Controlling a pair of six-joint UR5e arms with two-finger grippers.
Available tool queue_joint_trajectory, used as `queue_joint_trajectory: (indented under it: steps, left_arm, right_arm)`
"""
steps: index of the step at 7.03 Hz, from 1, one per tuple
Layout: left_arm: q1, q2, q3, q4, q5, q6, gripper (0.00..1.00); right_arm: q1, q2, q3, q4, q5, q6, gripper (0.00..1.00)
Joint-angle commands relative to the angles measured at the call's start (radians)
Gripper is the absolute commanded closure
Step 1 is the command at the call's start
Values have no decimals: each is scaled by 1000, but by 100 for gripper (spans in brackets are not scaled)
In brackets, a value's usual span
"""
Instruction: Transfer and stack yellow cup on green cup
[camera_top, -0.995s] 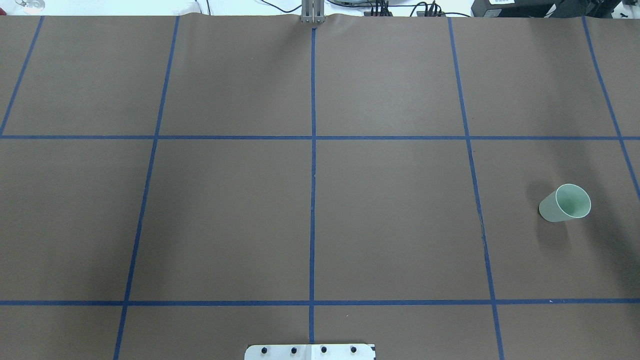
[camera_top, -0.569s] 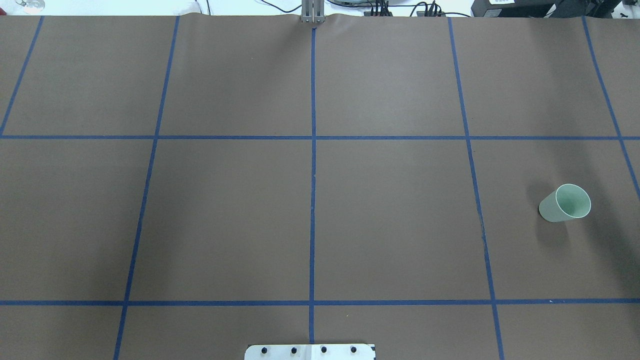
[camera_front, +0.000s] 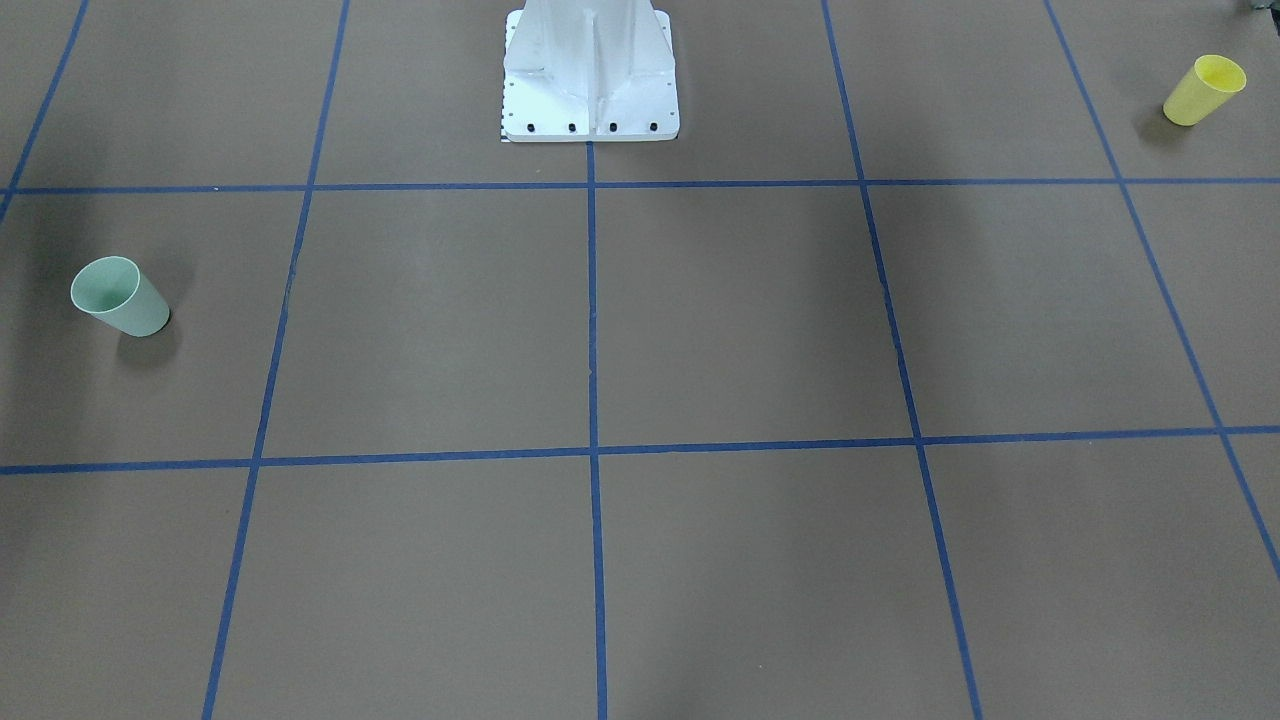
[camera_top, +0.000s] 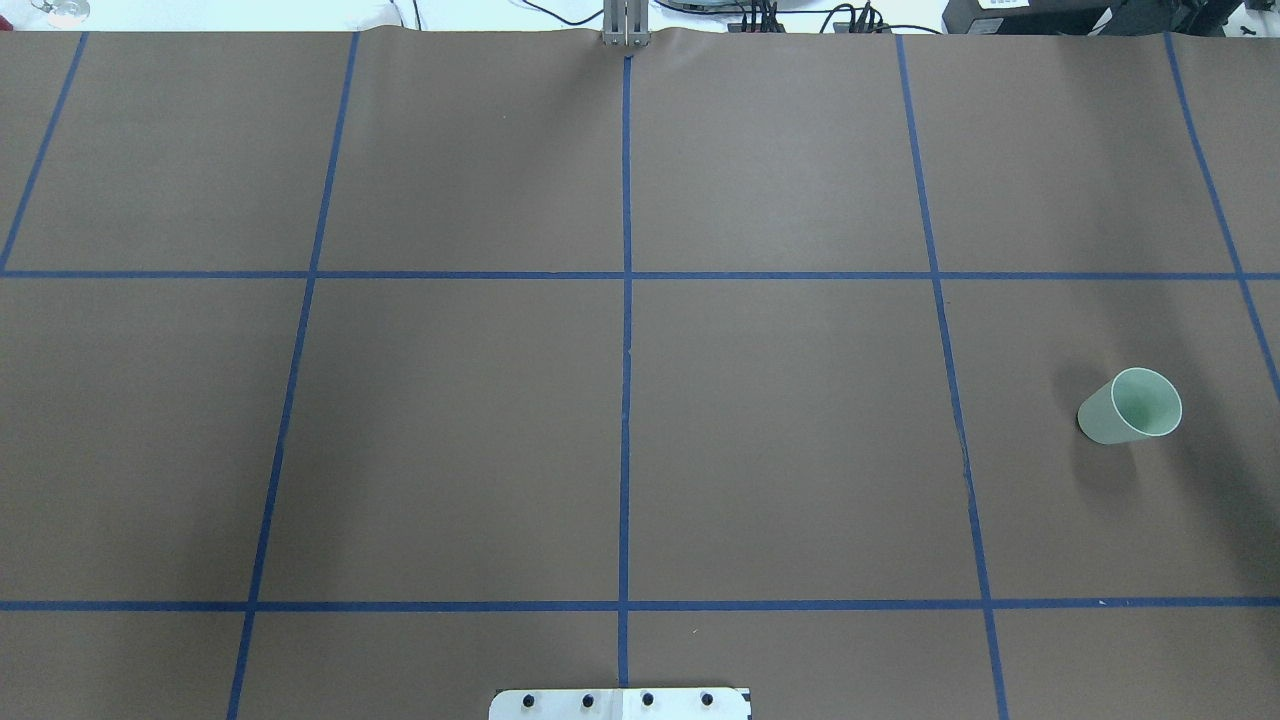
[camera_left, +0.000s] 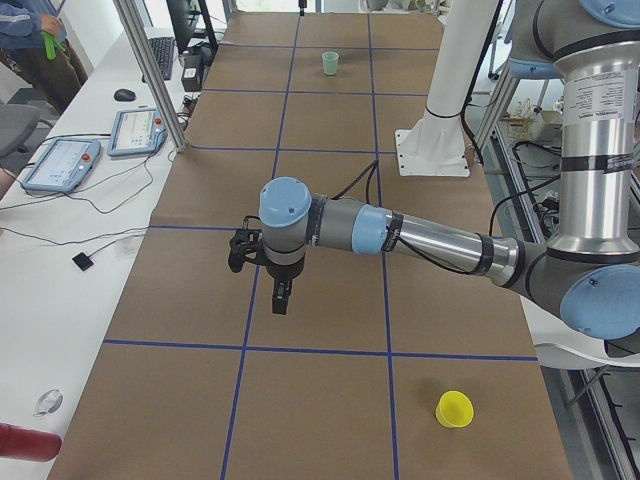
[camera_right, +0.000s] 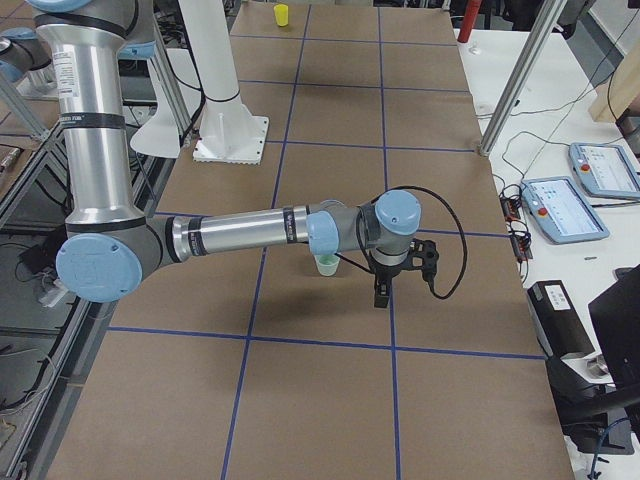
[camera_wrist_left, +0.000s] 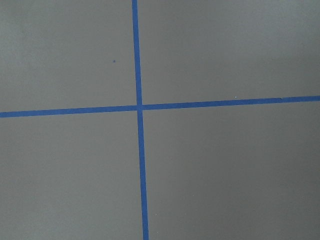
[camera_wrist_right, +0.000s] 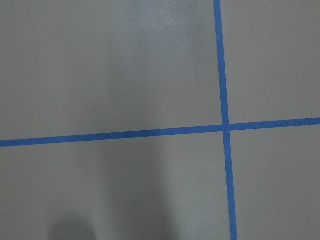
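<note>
The yellow cup (camera_front: 1205, 90) stands upright near the table's end on my left side; it also shows in the exterior left view (camera_left: 455, 409) and far off in the exterior right view (camera_right: 282, 14). It is outside the overhead view. The green cup (camera_top: 1130, 406) stands upright on my right side (camera_front: 120, 297), (camera_left: 330, 63). My left gripper (camera_left: 283, 296) hangs fingers down above the table, well away from the yellow cup. My right gripper (camera_right: 382, 293) hangs high above the table, away from the green cup (camera_right: 326, 265). I cannot tell whether either gripper is open or shut. Both wrist views show only brown table and blue tape.
The white robot pedestal (camera_front: 590, 80) stands at the table's robot-side edge (camera_top: 620, 703). Blue tape lines (camera_top: 626, 350) divide the brown table cover. A side bench holds teach pendants (camera_left: 60, 165), (camera_right: 565, 205) behind aluminium posts (camera_left: 150, 70).
</note>
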Motion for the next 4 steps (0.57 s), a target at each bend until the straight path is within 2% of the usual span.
queue_joint_trajectory:
  steps: [1, 4]
  left_arm:
    - [-4, 36, -15, -1, 0, -2, 0]
    - [-1, 119, -98, 0, -2, -14, 0]
  right_arm:
    - [0, -5, 3, 2, -4, 0, 1]
    - [-2, -15, 6, 3, -4, -2, 1]
